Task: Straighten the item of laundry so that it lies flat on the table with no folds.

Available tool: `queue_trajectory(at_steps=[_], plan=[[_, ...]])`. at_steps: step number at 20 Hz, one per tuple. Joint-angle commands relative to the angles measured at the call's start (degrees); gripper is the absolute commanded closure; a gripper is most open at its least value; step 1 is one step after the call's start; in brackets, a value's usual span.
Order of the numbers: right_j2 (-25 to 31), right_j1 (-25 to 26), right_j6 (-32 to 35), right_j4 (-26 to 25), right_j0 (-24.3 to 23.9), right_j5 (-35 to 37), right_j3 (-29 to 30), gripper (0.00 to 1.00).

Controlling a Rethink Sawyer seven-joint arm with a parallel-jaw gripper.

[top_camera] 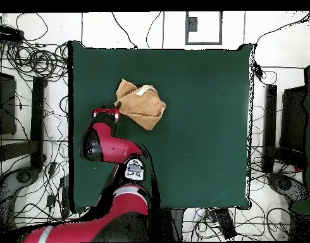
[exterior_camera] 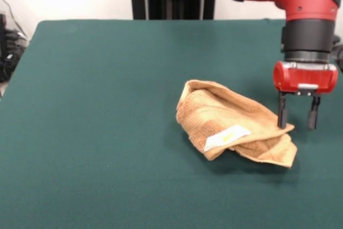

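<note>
- Tan towel [exterior_camera: 236, 128] is lying crumpled and folded over itself on the green table [exterior_camera: 96, 105], white tag [exterior_camera: 226, 137] facing front.
- Red arm's gripper [exterior_camera: 297, 117] is hanging at towel's edge, fingers apart, one tip touching or just over the cloth corner, holding nothing.
- Step, prob.: lining up a corner grab.
- Next move needs: closing on that corner, then pulling outward w/o bunching.

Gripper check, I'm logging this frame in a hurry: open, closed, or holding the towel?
Gripper: open, holding nothing; one finger stands at the crumpled towel's edge, the other beside it over the table.
</note>
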Motion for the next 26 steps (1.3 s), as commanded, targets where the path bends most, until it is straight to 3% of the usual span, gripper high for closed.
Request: queue_trajectory(at_steps=[1,26], plan=[[-3.1,4.7,7.0,7.2,4.8,9.3,-2.1,0.0],[-8.2,6.8,9.8,8.9,8.9,3.5,-4.1,0.0]])
